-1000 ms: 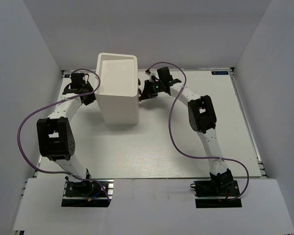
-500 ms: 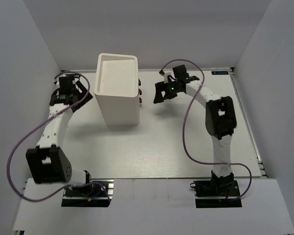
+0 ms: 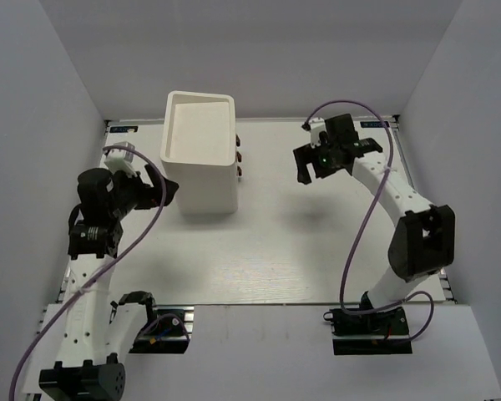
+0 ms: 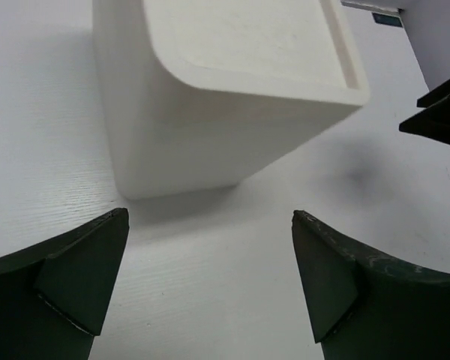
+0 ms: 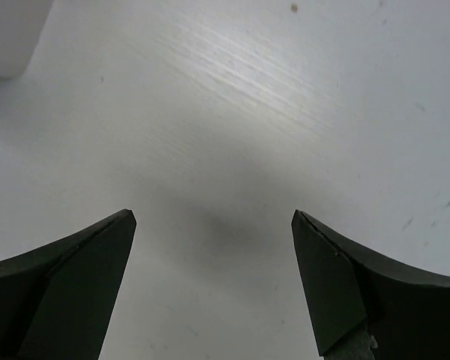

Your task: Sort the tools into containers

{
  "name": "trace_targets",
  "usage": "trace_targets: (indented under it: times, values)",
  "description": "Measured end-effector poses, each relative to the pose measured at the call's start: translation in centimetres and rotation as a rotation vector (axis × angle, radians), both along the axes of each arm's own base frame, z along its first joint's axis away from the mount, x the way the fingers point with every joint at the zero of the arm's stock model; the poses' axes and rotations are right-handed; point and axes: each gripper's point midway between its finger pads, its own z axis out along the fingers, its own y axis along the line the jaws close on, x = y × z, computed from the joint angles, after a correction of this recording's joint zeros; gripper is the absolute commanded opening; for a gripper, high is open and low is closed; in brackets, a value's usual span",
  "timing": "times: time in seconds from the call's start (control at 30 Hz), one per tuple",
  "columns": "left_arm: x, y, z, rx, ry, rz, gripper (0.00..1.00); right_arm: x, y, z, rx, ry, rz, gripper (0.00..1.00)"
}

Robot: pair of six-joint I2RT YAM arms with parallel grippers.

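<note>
Tools are nowhere in view on the table [image 3: 317, 242], so they are most likely already inside the white drawer unit [image 3: 200, 180]. It stands upright at the far left-centre, its small dark knobs [image 3: 239, 159] on the face turned toward the right arm. Left gripper [image 3: 169, 190] hangs just beside the unit's left wall, fingers spread wide and holding nothing; right gripper [image 3: 305, 170] is well apart from it over bare tabletop, likewise spread and empty. What is left, by my reading, is a check and a tidy parking of the arms. Whether each drawer is fully home cannot be told from above, and one standing proud should be nudged squarely at its knob, since a sideways shove could slide so tall a box. Left arm should lift before it swings — that keeps its fingers off the wall. Tabletop is matt white with a faint grain and a few specks; plain pale walls [image 3: 33, 100] close it in on three sides
</note>
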Motion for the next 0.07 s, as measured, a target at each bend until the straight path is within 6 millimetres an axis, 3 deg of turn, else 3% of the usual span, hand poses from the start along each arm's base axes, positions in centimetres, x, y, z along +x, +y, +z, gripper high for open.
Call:
trace_targets:
  times: [0.07]
  values:
    - [-0.7, -0.49, -0.01, 0.006, -0.017, -0.038, 1.0, -1.71, -0.92, -0.19, -0.016, 0.004, -0.012, 0.91]
